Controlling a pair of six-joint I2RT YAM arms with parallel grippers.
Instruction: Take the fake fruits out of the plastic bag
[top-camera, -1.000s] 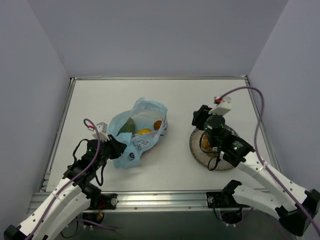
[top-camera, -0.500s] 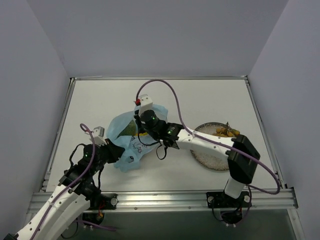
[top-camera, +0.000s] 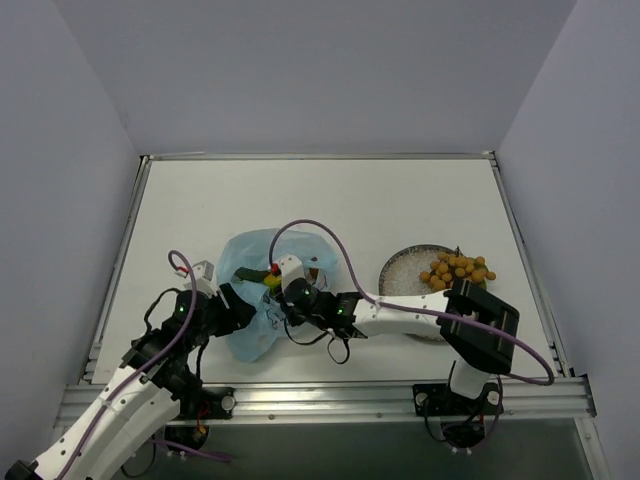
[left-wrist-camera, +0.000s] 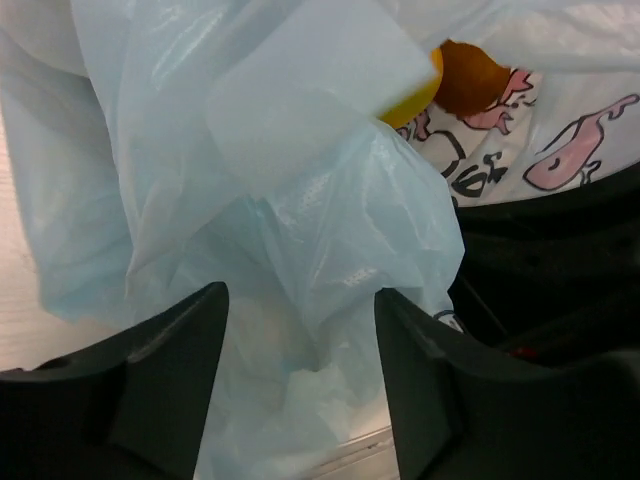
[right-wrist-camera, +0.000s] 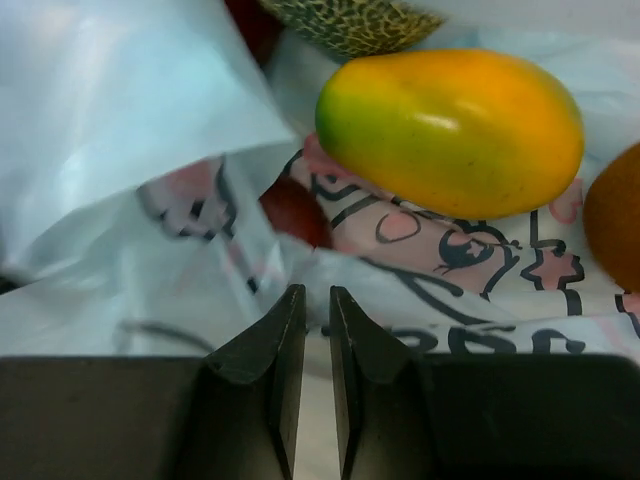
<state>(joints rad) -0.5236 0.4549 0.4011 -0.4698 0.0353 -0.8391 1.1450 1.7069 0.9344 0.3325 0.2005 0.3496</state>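
Now at the bag (top-camera: 250, 290) mouth: left fingers (left-wrist-camera: 300, 400) spread round a plastic fold, right fingers (right-wrist-camera: 315, 340) nearly pressed together, empty. Next: open, grab mango (right-wrist-camera: 450, 130).

We see a white table (top-camera: 350, 200) carrying two things directly: the blue bag (top-camera: 245, 310) at front left, and a grey plate (top-camera: 402, 272) at right, well apart.

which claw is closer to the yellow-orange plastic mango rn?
Right. The right claw sits just below the yellow-orange plastic mango at the crinkly light-blue plastic bag mouth; the left claw straddles bag film at its left edge, farther off.
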